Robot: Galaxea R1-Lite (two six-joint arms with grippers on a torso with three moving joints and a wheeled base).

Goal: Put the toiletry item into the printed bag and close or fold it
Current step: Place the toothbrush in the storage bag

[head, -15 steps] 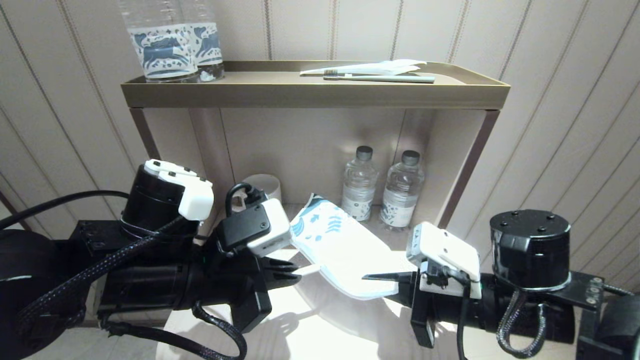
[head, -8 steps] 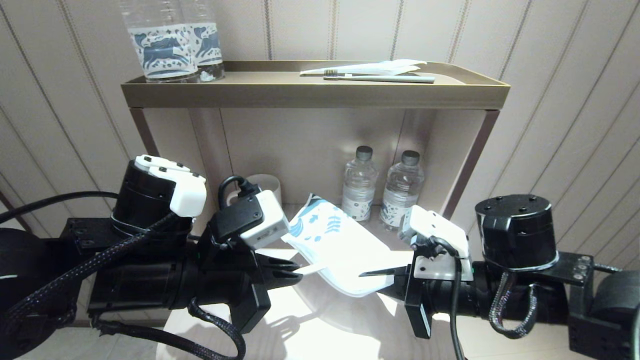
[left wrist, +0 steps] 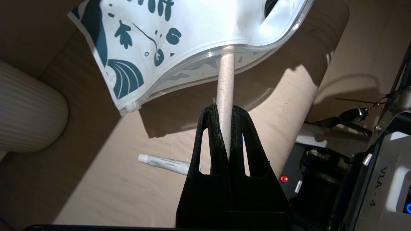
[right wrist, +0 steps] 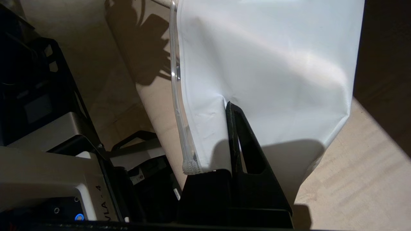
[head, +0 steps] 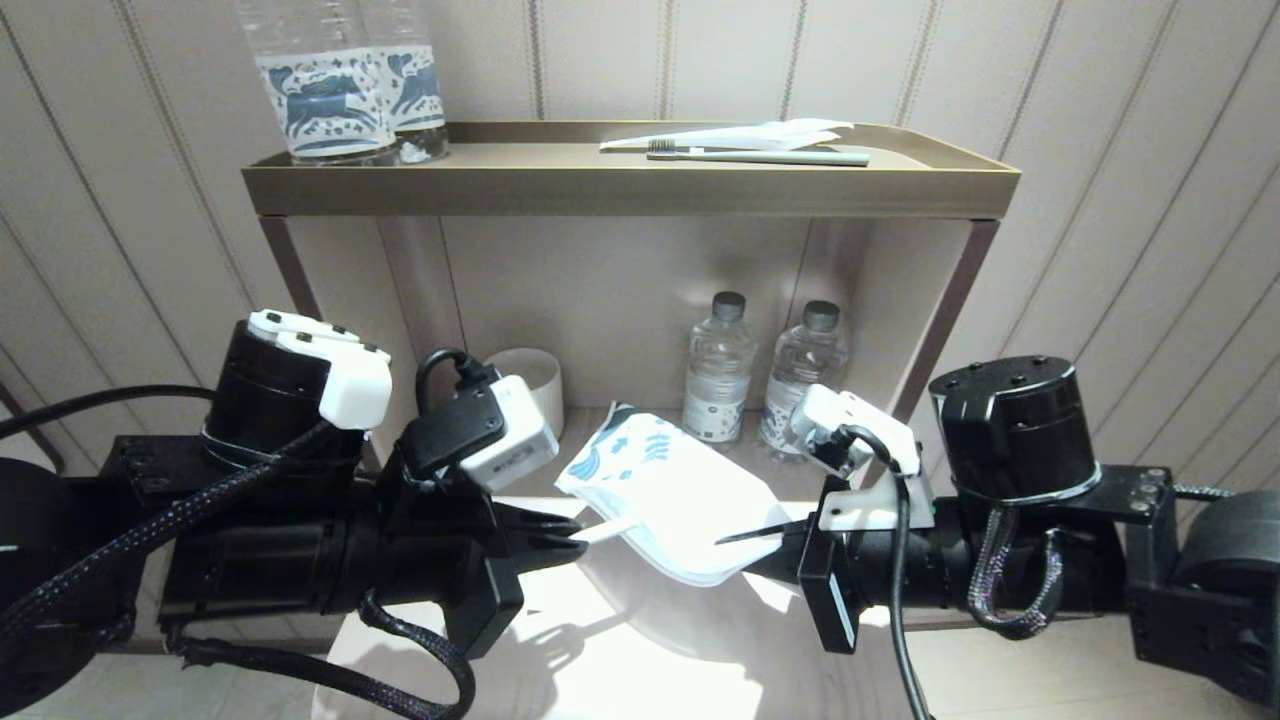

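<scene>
Left gripper (left wrist: 226, 110) pinching pale stick-like toiletry item (left wrist: 224, 83), far end inside printed bag (head: 665, 495) mouth. Right gripper (right wrist: 231, 107) clamped on bag's white edge, above tabletop (head: 640, 650). "VLA - 4" readable on wrist housing (right wrist: 102, 202).

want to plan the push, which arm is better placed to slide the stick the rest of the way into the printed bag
Left. The left gripper is shut on the pale stick, whose far end already enters the printed bag mouth. The right gripper is shut on the bag's opposite edge, holding it up.
</scene>
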